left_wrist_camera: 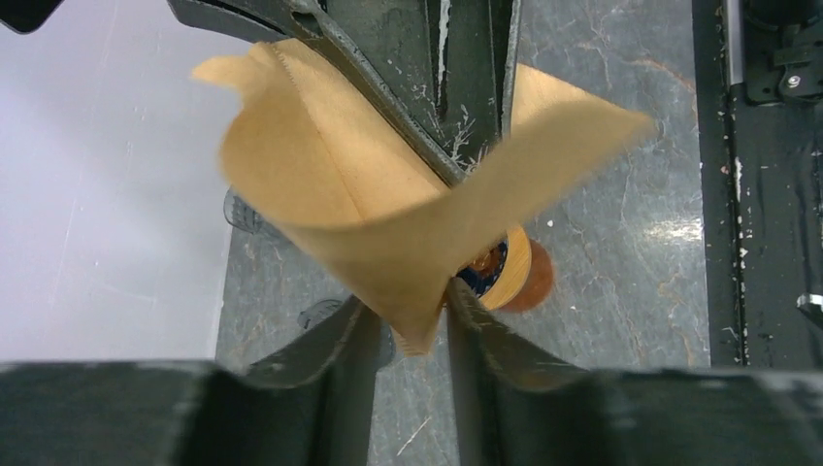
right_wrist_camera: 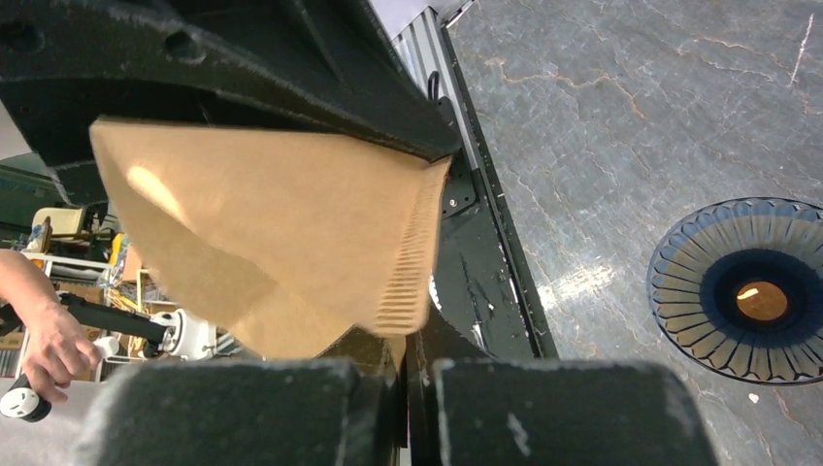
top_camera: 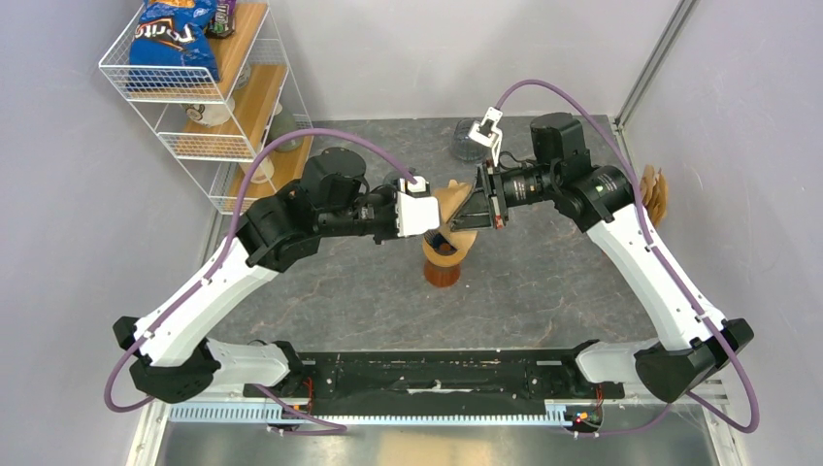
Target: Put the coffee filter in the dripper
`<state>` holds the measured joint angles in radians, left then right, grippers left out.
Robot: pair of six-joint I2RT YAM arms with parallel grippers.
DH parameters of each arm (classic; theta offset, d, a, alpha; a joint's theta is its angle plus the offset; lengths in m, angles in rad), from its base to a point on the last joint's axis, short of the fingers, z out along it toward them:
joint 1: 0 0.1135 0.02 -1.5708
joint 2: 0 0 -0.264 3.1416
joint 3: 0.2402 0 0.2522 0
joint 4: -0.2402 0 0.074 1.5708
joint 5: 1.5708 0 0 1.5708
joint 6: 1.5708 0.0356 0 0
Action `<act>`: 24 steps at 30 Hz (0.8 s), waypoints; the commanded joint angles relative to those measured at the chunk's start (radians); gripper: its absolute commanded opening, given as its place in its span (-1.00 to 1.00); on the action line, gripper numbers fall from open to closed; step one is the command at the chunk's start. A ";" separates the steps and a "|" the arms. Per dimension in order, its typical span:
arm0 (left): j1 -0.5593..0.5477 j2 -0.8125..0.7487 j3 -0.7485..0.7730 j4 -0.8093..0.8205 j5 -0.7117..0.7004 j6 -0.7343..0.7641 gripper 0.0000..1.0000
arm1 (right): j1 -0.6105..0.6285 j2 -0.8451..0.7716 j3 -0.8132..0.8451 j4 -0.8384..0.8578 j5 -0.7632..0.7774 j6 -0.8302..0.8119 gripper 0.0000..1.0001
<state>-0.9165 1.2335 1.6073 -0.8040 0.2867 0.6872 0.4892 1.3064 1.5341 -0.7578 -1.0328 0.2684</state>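
Observation:
A brown paper coffee filter (top_camera: 453, 202) hangs in the air between my two grippers, over the middle of the table. My left gripper (top_camera: 446, 217) has its fingers close together on the filter's pointed end (left_wrist_camera: 388, 223). My right gripper (top_camera: 475, 206) is shut in the filter's open mouth. The filter is spread open like a cone. The dripper (top_camera: 444, 260), dark ribbed glass with a wooden ring on a brown base, stands right under the filter. It also shows in the left wrist view (left_wrist_camera: 512, 272) and the right wrist view (right_wrist_camera: 752, 291).
A white wire shelf (top_camera: 209, 107) with a blue chip bag (top_camera: 175, 39) stands at the back left. A dark glass object (top_camera: 466, 141) sits at the back. A stack of brown filters (top_camera: 655, 194) is at the right wall. The black base rail (top_camera: 437, 374) runs along the near edge.

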 commanded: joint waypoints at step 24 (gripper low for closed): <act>-0.002 -0.156 -0.188 0.218 0.056 -0.210 -0.96 | -0.105 -0.038 0.060 0.035 0.062 0.073 -0.06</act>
<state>-0.9184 1.1042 1.4345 -0.6556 0.2714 0.5579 0.3836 1.2835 1.5604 -0.7982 -0.9531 0.3000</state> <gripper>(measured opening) 0.033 0.471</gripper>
